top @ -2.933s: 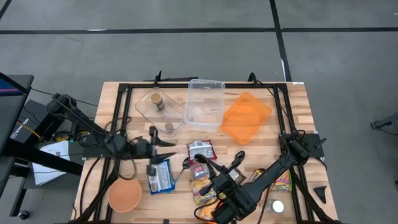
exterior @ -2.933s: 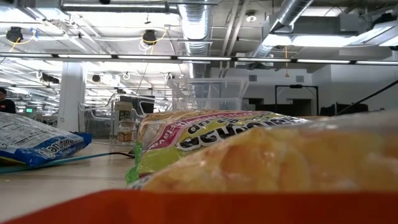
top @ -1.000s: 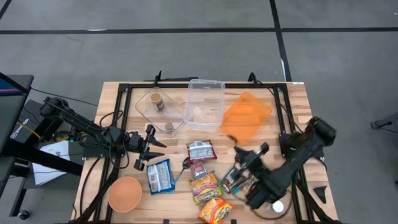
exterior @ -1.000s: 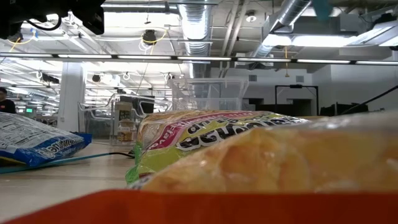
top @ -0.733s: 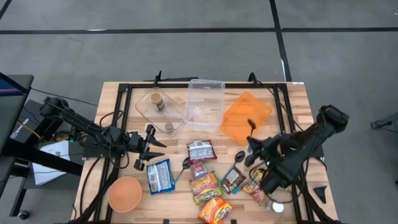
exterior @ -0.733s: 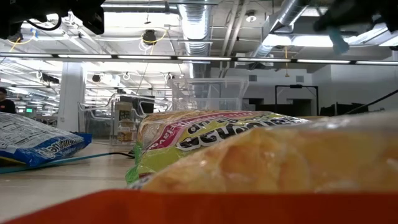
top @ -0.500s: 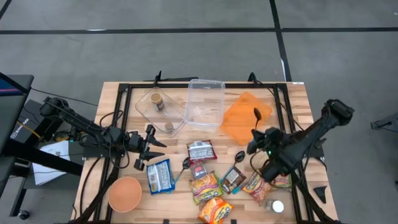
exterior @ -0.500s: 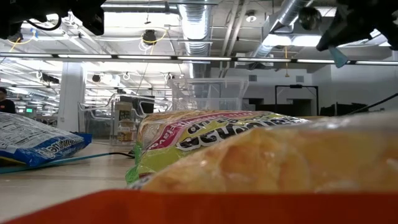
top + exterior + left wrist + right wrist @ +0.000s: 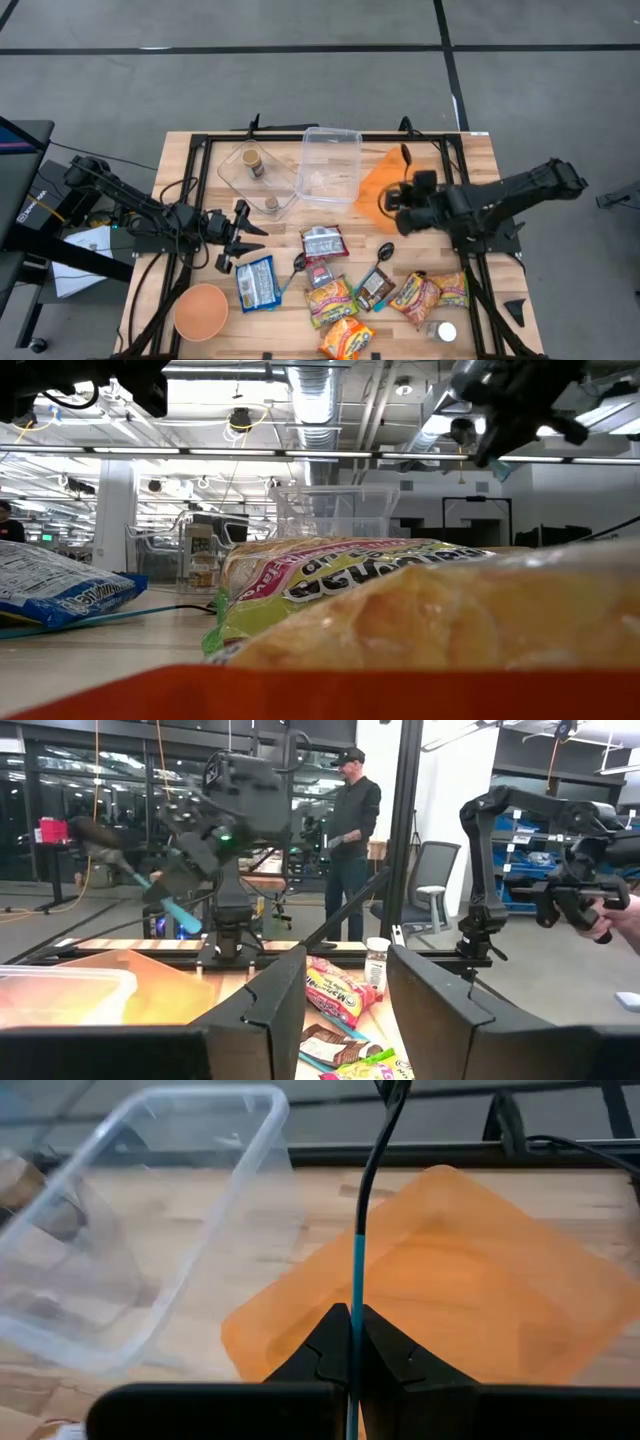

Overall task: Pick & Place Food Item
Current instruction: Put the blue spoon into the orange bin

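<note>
Several snack packets lie flat on the near half of the table, among them a blue-white one (image 9: 258, 283), a yellow-green one (image 9: 330, 300) and an orange one (image 9: 345, 338). My right gripper (image 9: 392, 196) hovers over the orange lid (image 9: 400, 190), shut on a thin spoon (image 9: 368, 1170) with a dark bowl and a blue handle. The lid lies flat beside the clear container (image 9: 330, 165). My left gripper (image 9: 236, 240) waits open above the table's left side, with nothing between its fingers (image 9: 270, 1010). My right gripper pinches the spoon's blue handle (image 9: 356, 1280) between its two fingers. The shaft runs on ahead of the fingers, in line with them, with the dark bowl (image 9: 405, 152) toward the table's far edge. The spoon is lifted clear above the orange lid.
A second clear container (image 9: 255, 175) with two small jars stands at the far left. A tan bowl (image 9: 200, 312) sits near left. Two more spoons (image 9: 300, 262) (image 9: 385, 250) lie among the packets. A person (image 9: 350, 830) stands beyond the table.
My right gripper has swung from above the packets at the near right toward the table's far edge. It carried the spoon along and rolled as it went. It now hangs over the orange lid. The packets have stayed in place.
</note>
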